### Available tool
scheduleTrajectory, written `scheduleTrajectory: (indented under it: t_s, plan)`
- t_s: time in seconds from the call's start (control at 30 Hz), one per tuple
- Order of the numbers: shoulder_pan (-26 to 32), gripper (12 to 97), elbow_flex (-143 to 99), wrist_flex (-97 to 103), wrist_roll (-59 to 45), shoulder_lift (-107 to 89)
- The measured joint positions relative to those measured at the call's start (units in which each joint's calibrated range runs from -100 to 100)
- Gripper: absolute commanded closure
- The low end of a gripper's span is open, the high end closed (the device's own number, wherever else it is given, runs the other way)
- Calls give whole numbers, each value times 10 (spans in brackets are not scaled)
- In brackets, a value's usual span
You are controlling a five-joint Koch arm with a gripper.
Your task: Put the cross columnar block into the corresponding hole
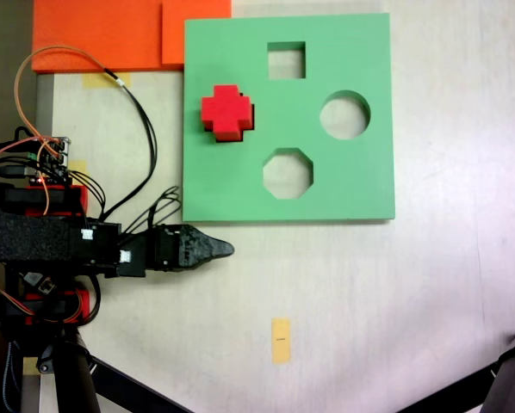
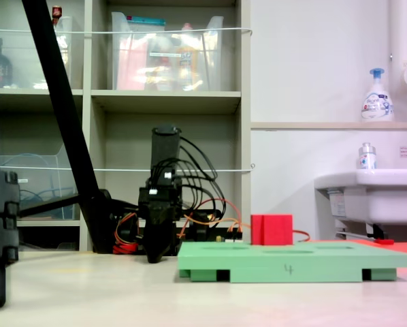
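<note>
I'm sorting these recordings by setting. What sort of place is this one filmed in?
Probably a lab or workshop room, not a home. A shelving unit with storage bins stands behind the arm, and a wall sink has a pump bottle on the ledge above it.

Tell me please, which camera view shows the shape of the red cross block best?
The fixed view from above: there the cross columnar block shows its whole plus-shaped top on the green board. The low fixed view gives its side alone, which looks rectangular.
</note>
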Motion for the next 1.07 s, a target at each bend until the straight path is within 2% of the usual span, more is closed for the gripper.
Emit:
scheduleTrajectory:
  t_s: [0.13, 0.27, 1.07]
  plan:
    - [0, 624, 1, -25, 0, -1]
    - [-1, 595, 1, -29, 0, -3]
    - [-4, 595, 1, -29, 0, -3]
